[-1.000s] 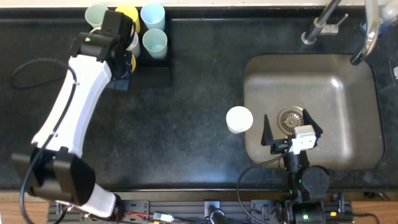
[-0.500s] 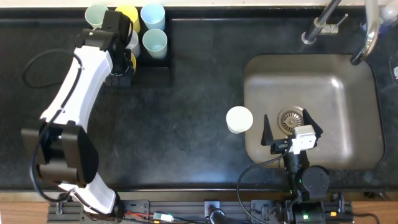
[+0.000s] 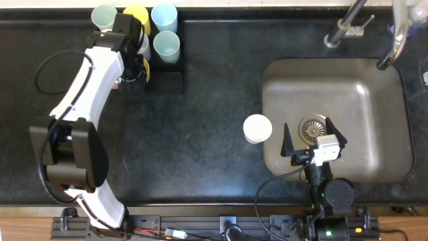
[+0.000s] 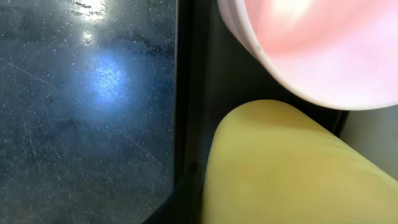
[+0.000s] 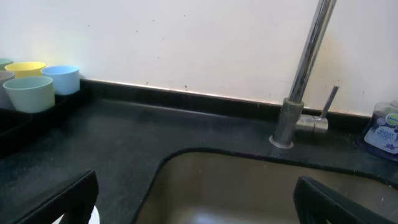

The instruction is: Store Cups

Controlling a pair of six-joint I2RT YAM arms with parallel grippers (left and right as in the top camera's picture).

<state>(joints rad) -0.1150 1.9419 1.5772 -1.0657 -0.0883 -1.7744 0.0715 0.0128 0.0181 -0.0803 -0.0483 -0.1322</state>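
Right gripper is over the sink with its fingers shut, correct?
Not quite. The right gripper is over the sink, but its fingers are spread wide open and hold nothing. The top view shows this, and the right wrist view confirms it.

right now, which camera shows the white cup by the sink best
The top view: the round white cup sits whole on the black countertop beside the steel sink's rim. The right wrist view catches at most a white sliver at its edge; the left wrist view faces a yellow cup instead.
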